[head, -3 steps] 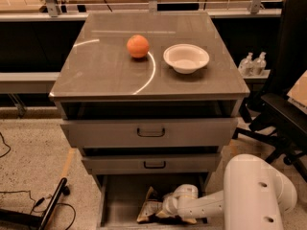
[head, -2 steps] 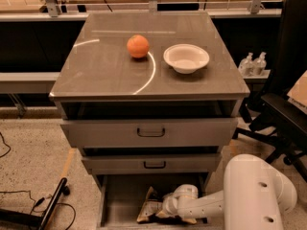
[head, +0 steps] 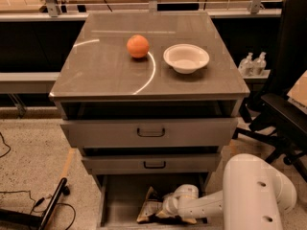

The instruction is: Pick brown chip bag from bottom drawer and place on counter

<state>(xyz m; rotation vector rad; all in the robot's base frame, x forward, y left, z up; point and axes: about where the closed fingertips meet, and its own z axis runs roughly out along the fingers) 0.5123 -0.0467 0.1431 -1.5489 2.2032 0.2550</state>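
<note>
- Crinkled dark-brown foil chip bag lies inside the open grey metal bottom drawer.
- White arm's gripper is in that drawer too, at the bag's right edge. Open or closed: cannot tell.
- Step, as judged: the grasp. Next move needs a firm hold, then a lift clear of the drawer.
- Glossy grey-brown counter sits above the drawer.
- Count: one bag, three drawers, one orange ball, one white bowl.

You see the gripper down inside the open bottom drawer, right against the brown chip bag, which lies crumpled on the drawer floor. The white arm reaches in from the right. Up on the tabletop, an orange ball sits near a white bowl, not touching it. A thin curved white line runs in front of the ball.
</note>
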